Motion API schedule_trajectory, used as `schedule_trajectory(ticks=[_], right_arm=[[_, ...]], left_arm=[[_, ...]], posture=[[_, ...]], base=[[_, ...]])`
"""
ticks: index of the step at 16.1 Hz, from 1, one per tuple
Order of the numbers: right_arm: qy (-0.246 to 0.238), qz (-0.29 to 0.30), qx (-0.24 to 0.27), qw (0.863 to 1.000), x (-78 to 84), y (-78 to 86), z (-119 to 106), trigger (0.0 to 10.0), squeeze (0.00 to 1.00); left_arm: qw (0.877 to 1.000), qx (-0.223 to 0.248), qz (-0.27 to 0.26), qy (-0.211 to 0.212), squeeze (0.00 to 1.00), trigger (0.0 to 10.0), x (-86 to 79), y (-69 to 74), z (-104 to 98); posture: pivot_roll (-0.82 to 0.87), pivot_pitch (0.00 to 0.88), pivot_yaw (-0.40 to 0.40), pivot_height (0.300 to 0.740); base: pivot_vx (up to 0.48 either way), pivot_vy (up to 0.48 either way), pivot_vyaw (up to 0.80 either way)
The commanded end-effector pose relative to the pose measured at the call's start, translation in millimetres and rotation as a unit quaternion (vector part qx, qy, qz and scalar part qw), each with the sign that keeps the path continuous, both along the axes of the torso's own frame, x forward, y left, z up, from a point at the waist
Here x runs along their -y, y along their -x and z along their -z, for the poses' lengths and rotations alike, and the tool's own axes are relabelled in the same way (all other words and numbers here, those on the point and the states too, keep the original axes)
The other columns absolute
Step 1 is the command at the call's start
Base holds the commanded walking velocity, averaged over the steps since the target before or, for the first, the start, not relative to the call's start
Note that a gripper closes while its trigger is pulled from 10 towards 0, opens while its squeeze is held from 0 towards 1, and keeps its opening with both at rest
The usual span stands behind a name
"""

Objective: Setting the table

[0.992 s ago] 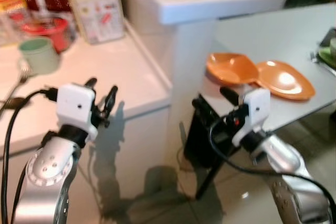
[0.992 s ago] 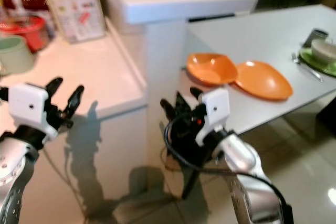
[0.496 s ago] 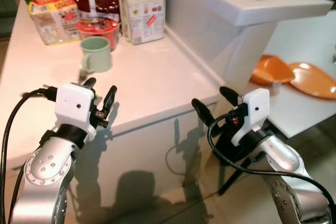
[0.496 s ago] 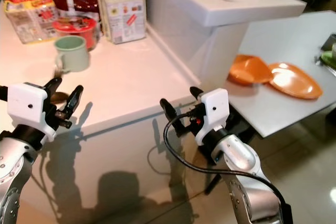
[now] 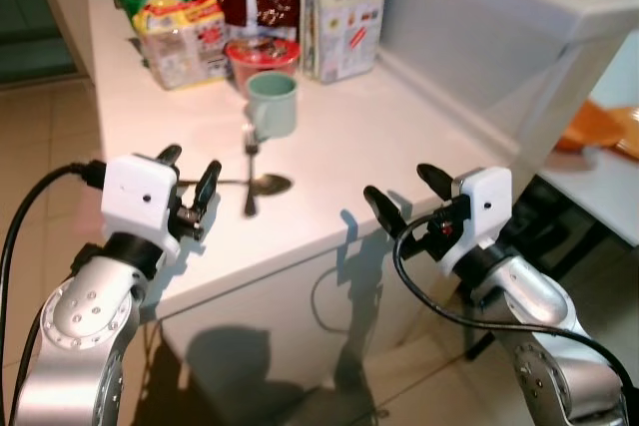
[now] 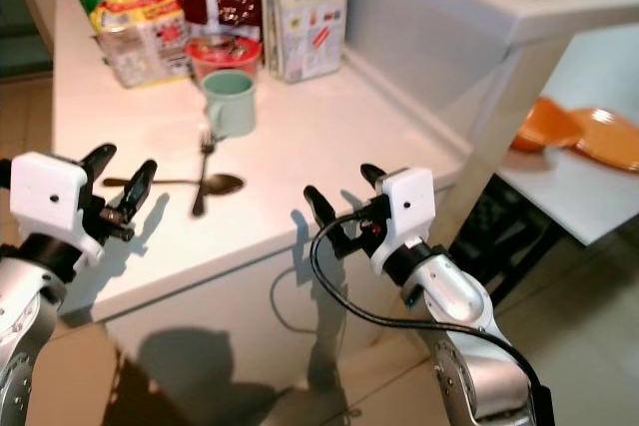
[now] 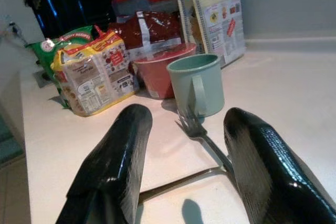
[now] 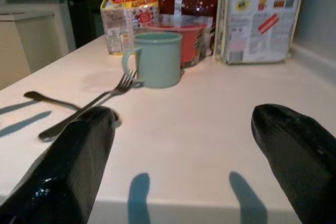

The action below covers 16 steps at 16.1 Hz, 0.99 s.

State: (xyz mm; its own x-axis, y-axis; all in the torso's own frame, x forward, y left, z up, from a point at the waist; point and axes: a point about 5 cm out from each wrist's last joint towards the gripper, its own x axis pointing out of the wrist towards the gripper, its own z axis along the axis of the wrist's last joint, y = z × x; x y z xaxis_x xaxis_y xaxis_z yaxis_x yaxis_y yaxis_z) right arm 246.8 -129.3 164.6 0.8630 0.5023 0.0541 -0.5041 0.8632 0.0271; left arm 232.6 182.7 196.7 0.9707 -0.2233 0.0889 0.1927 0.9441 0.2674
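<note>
A: Both arms are up at the counter edge. The left gripper (image 5: 190, 185) is spread wide and empty, and so is the right gripper (image 5: 401, 199).

B: The fork (image 5: 250, 169) and spoon (image 5: 240, 185) lie crossed, just in front of the green mug (image 5: 273, 104).

A: That's the risk: pinch one and the other could skid off, or the mug gets bumped.
</note>
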Motion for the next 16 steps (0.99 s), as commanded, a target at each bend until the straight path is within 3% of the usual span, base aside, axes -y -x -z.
schedule_trajectory(ticks=[1,5,10,13,16], right_arm=[[-0.001,0.005,0.003,1.000,2.7,-1.4,-2,10.0,0.00],[0.000,0.006,0.003,1.000,4.0,-2.8,0,10.0,0.00],[0.001,0.010,0.007,1.000,5.0,-5.7,-1,10.0,0.00],[-0.003,0.020,0.011,1.000,4.5,-8.9,-3,10.0,0.00],[-0.021,0.039,0.006,0.999,8.3,-9.9,-4,10.0,0.00]], left_arm=[[1.000,0.002,0.006,-0.003,0.00,10.0,2.5,-0.7,-2],[1.000,0.003,0.008,-0.007,0.00,10.0,2.9,1.3,-2],[0.999,0.015,0.018,-0.032,0.00,10.0,8.5,-2.5,-3],[1.000,0.021,-0.010,-0.018,0.00,10.0,5.7,-11.7,-5],[0.998,0.047,-0.015,-0.031,0.00,10.0,2.0,-17.3,-11]], posture=[[0.08,0.000,-0.021,0.740],[0.09,0.000,-0.025,0.740],[0.08,0.000,-0.025,0.740],[0.08,0.000,-0.027,0.740],[0.08,0.000,-0.025,0.740]], base=[[0.000,0.450,0.00],[0.000,0.445,0.00],[0.000,-0.351,0.00],[0.000,0.000,0.00],[0.000,0.000,0.00]])
